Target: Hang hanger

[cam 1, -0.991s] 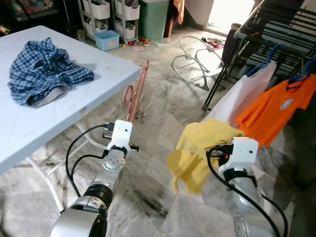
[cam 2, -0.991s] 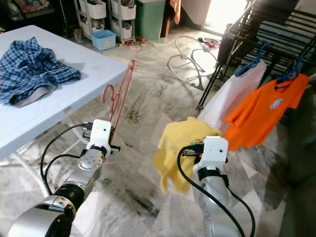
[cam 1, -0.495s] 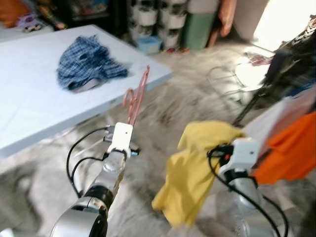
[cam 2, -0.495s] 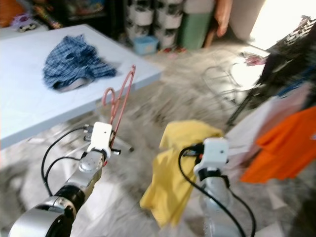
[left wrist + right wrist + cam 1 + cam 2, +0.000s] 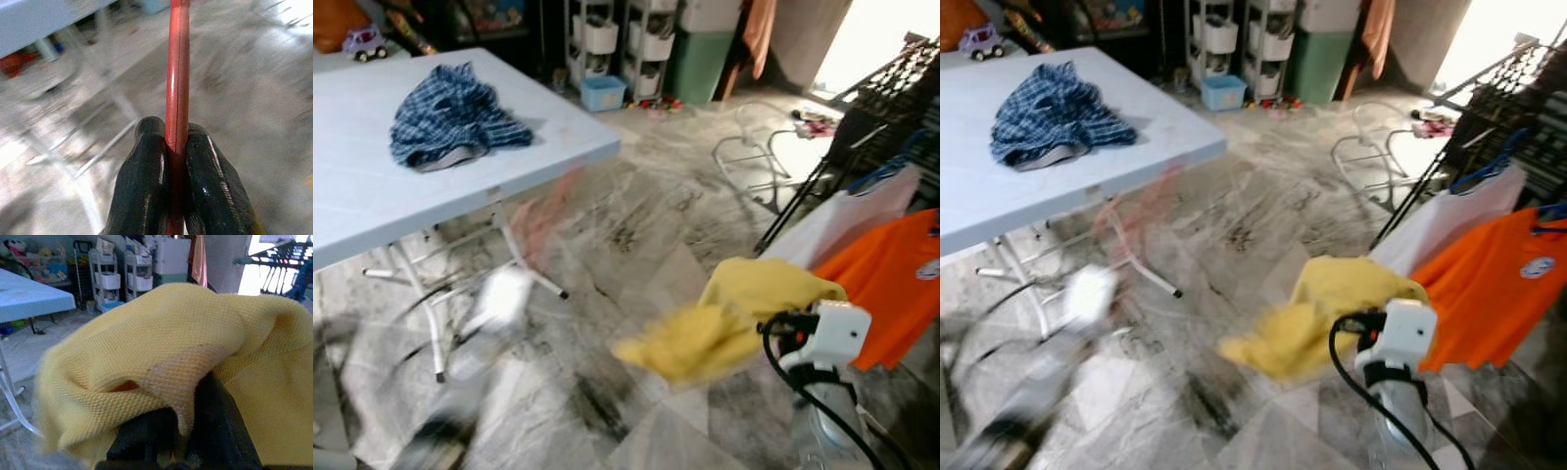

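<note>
We are clamping the red hanger [image 5: 177,98] in our left tool [image 5: 175,147], its bar running straight out past the fingertips. Our right tool [image 5: 188,428] is gripping yellow cloth [image 5: 744,313], marble floor [image 5: 636,225] lying open between tabletop [image 5: 558,147] and drying rack [image 5: 1498,88].

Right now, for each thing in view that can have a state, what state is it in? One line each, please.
Left gripper: shut on the pink hanger, arm motion-blurred.
Pink hanger: held between the fingers, off the rack.
Right gripper: shut on the yellow shirt.
Yellow shirt: bunched, draped over the gripper.
Orange shirt: hanging on the drying rack.
White garment: hanging on a blue hanger.
Plaid garment: crumpled on the white table.
</note>
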Robot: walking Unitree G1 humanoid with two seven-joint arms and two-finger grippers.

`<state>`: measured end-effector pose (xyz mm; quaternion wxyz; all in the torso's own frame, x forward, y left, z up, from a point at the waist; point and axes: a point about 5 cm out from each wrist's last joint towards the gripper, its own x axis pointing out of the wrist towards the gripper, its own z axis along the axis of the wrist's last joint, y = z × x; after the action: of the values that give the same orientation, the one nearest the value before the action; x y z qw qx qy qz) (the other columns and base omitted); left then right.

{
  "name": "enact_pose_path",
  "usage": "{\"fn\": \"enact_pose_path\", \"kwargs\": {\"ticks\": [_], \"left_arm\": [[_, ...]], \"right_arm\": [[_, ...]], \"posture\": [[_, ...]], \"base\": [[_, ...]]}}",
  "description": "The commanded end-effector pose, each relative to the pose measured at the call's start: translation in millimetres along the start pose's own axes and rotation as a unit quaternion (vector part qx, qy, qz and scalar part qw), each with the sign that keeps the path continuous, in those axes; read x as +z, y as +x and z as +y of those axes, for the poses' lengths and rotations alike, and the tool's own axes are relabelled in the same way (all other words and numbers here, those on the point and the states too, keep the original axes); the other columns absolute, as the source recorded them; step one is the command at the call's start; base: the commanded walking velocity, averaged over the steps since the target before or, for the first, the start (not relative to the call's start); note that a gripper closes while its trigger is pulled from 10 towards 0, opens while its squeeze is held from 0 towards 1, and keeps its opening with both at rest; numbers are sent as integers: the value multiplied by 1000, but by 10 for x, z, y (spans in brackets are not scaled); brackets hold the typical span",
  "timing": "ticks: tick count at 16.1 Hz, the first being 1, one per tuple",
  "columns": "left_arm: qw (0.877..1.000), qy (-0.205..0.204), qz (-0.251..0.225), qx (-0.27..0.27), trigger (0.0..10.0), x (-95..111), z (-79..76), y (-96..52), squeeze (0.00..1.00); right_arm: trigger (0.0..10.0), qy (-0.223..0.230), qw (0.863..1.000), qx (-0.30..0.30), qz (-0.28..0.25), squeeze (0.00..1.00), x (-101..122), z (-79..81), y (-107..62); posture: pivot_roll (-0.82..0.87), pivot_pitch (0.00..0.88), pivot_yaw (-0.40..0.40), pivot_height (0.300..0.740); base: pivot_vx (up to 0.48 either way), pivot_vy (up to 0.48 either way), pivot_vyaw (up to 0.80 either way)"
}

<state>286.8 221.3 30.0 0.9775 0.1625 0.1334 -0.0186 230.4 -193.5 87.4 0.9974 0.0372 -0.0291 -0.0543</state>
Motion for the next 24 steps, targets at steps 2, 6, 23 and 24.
{"fn": "enact_pose_path", "kwargs": {"ticks": [2,6,23,24], "left_arm": [[1000,13,-20,-1,10000,-16,23,-84,0],[999,29,22,-17,10000,-274,-121,-144,0],[992,-7,30,-125,10000,171,-529,272,0],[992,-15,31,-121,10000,152,-516,262,0]], "right_arm": [[10000,2,999,-4,-32,0,135,-65,13],[10000,10,999,-28,-21,0,79,-131,-38],[10000,30,991,-127,-31,0,-42,-137,-294],[10000,28,992,-123,-30,0,-38,-149,-279]], "posture": [[160,0,-119,740],[161,0,-118,740],[4,0,24,740],[13,0,14,740]], "base": [[0,0,0],[0,0,0],[0,0,0],[0,0,0]]}}
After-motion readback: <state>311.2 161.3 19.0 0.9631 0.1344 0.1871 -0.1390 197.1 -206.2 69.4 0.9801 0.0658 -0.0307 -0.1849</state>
